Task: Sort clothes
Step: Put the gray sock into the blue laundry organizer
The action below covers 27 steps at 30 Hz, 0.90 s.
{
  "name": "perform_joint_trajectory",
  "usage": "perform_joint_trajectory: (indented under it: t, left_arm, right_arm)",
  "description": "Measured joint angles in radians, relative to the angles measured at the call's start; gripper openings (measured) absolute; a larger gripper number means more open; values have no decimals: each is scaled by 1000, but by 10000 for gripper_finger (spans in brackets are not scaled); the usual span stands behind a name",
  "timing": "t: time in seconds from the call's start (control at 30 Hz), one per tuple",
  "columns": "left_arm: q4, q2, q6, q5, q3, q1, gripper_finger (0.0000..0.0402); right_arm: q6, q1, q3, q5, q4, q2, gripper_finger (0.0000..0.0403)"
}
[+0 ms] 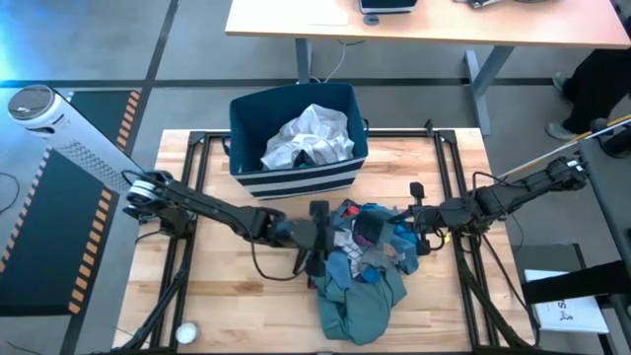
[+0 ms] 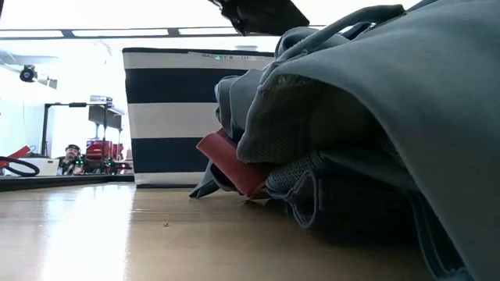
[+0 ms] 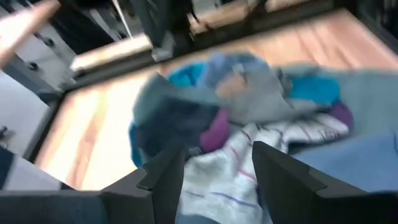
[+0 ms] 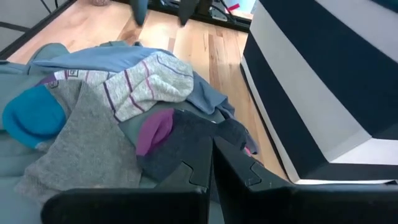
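A heap of clothes point(image 1: 365, 256) lies mid-table, with a large teal-green garment point(image 1: 360, 301) at its near side. On top lie a white striped piece point(image 4: 146, 84), a grey piece point(image 4: 81, 143), a blue piece point(image 4: 31, 115) and a dark charcoal piece point(image 4: 180, 143). A red piece point(image 2: 230, 165) sticks out at the bottom. A white garment point(image 1: 311, 136) lies in the striped bin point(image 1: 296, 182). My left gripper point(image 3: 217, 171) is open at the heap's left edge, over the striped piece point(image 3: 230, 168). My right gripper point(image 4: 211, 163) is shut at the heap's right side, above the charcoal piece. My left gripper's open fingers point(image 3: 165, 177) stand on either side of the striped piece, coming level from the table's left. I cannot tell whether they touch it. My right gripper's shut fingertips point(image 4: 199, 165) are just over the charcoal piece. Whether they touch it does not show.
The navy bin with white stripes stands just beyond the heap at the far side. Black frame rails point(image 1: 197, 177) run along the table's left, right and far edges. A small white object point(image 1: 185, 333) lies at the near left corner. Bare wood point(image 1: 246, 296) shows left of the heap.
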Motion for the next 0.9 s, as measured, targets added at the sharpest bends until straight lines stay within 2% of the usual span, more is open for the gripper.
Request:
perform_joint_trajectory:
  t: [0.13,0.33,0.73,0.9]
  left_arm:
    - [-128,65,-15,-4,90,-3,170]
    - [-167,139,-16,-9,159,2,165]
    - [-232,152,-25,-6,147,16,143]
    - [-246,152,-28,56,147,16,129]
  right_arm:
    - [0,0,0,0,-2,2,0]
    - [8,0,0,0,-8,3,0]
    - [13,0,0,0,-15,2,0]
    - [13,0,0,0,-16,3,0]
